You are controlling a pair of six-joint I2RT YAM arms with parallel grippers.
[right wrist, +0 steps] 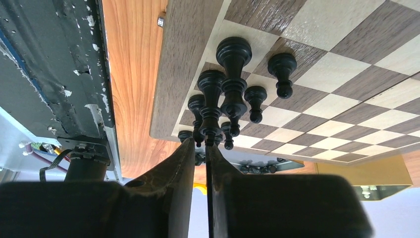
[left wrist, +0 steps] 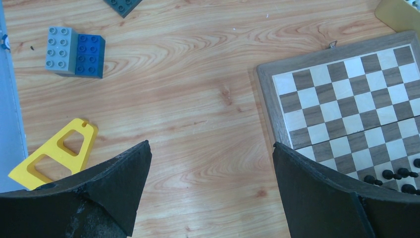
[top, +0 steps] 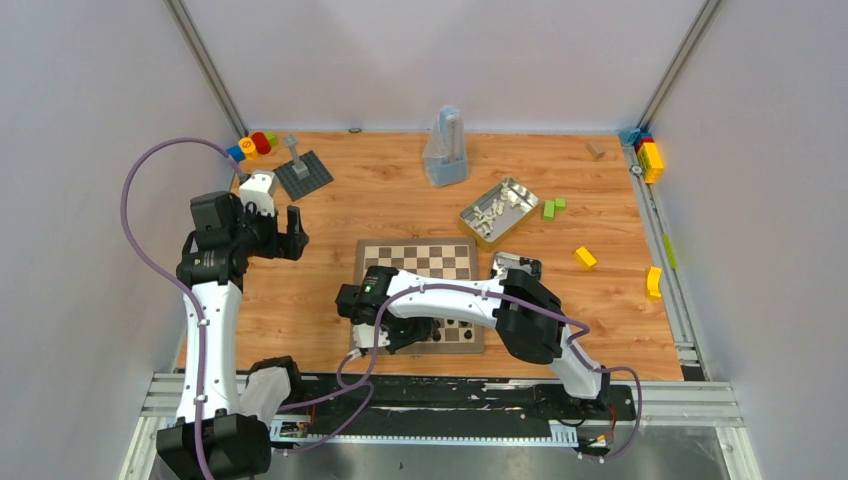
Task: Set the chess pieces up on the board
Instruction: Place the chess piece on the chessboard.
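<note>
Find the right fingers (right wrist: 190, 163) low in the right wrist view, pressed almost together with just a thin slit, right at the top of one black piece (right wrist: 211, 94). Hard to say from here whether gripping it or only touching it, so cannot tell. To do this step well, set that piece flat in the middle of its square on the board (top: 420, 258), in the board's lower right part in the top view. Open only a little, then lift straight up. Go slow, with the other black pieces (right wrist: 255, 99) so close and so easy to tip. Leave the left fingers (left wrist: 133, 168) spread wide over the counter (left wrist: 198, 99), holding nothing, off to the left of the board. Look to the right wrist view for that tight bunch at the corner, hidden under the arm in the top view. Look to the top view, just right of the middle, for the metal tin (top: 527, 190) with pale pieces (top: 492, 212) inside. Look to the left wrist view for a yellow toy (left wrist: 57, 153) at lower left and blue and grey blocks (left wrist: 77, 52) at upper left.
</note>
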